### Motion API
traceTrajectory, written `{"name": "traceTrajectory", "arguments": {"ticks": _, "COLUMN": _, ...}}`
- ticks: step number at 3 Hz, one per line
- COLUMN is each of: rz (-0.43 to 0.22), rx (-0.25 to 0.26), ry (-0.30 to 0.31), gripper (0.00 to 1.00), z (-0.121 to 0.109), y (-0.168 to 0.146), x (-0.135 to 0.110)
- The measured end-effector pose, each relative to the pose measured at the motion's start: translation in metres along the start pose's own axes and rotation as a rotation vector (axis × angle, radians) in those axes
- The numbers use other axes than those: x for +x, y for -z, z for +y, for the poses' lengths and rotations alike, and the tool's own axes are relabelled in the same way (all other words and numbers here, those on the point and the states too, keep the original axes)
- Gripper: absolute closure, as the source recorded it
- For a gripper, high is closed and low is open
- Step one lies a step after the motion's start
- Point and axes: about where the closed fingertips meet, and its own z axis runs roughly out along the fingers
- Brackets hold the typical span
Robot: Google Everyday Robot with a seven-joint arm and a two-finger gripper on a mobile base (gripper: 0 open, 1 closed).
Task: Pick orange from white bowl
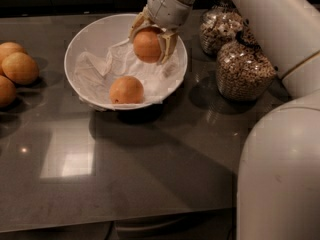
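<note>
you have the gripper (pixel 150 43) clamped around the orange (pixel 147 47), held over the far right part of the white bowl (pixel 92 38). a second orange (pixel 126 90) rests on the wrinkled sheet (pixel 95 71) at the bowl's near side.

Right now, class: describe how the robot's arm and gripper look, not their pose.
The gripper, over the white bowl, has pale cream-yellow jaws below a grey-white segmented wrist. The arm is smooth, rounded off-white shells with a thin yellowish seam; no cables show.
</note>
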Motion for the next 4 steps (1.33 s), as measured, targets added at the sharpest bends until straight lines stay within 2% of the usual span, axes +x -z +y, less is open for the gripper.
{"name": "traceTrajectory", "arguments": {"ticks": 2, "rz": -0.217, "rx": 0.214, "ry": -0.024, "gripper": 1.0, "z": -0.011, "y": 0.024, "x": -0.015}}
{"name": "traceTrajectory", "arguments": {"ticks": 3, "rz": -0.305, "rx": 0.274, "ry": -0.023, "gripper": 1.0, "z": -0.021, "y": 0.034, "x": -0.03}}
{"name": "traceTrajectory", "arguments": {"ticks": 4, "rz": -0.305, "rx": 0.274, "ry": -0.023, "gripper": 1.0, "z": -0.021, "y": 0.033, "x": -0.03}}
